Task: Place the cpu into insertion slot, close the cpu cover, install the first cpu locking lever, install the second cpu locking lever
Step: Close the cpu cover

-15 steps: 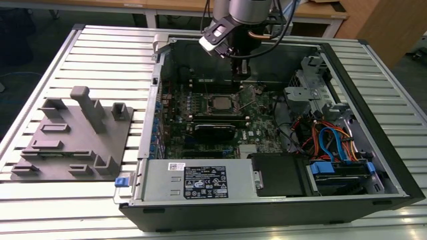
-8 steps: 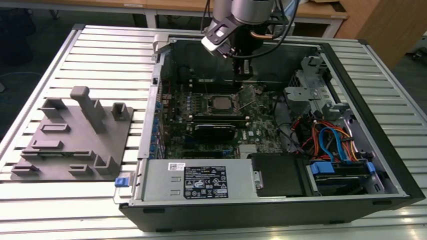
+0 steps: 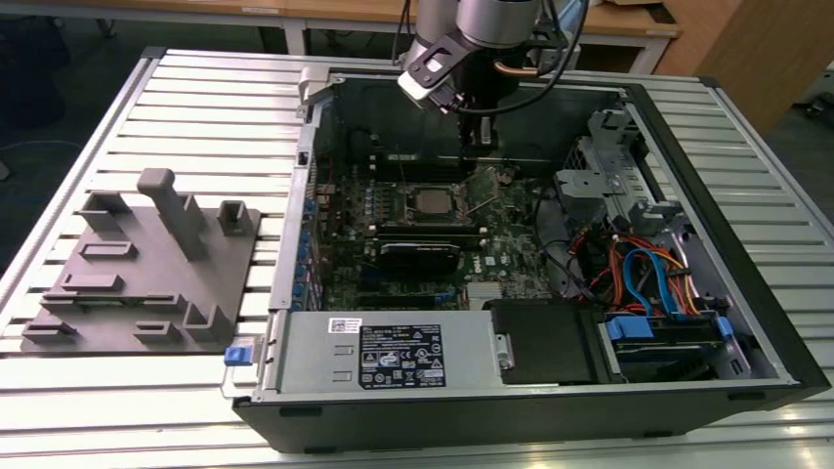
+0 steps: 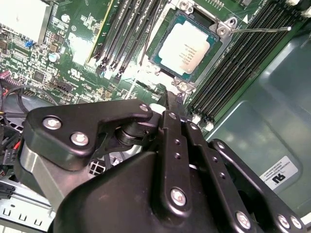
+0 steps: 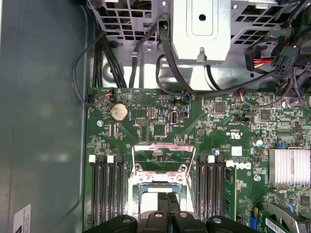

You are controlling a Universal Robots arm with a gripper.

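Grey stand: sits on the slatted table at the exterior view's left, well apart from the case, likely a parking spot for parts out of the arm's way.
Case: lies on its side with the open face up, so the green board faces the arm.
Chip: lies flat in the socket, silver top up; I judge it seated.
Cover: looks tilted up off the socket in the first wrist view, not yet closed.
Lever: a thin rod lying out across the memory slots, unlatched, which leaves the cover free.
Pincer: hangs just beside the socket, fingers together with nothing seen between them, probably forming a narrow pushing tip.
Cables: bundled at the exterior view's right, clear of the socket.
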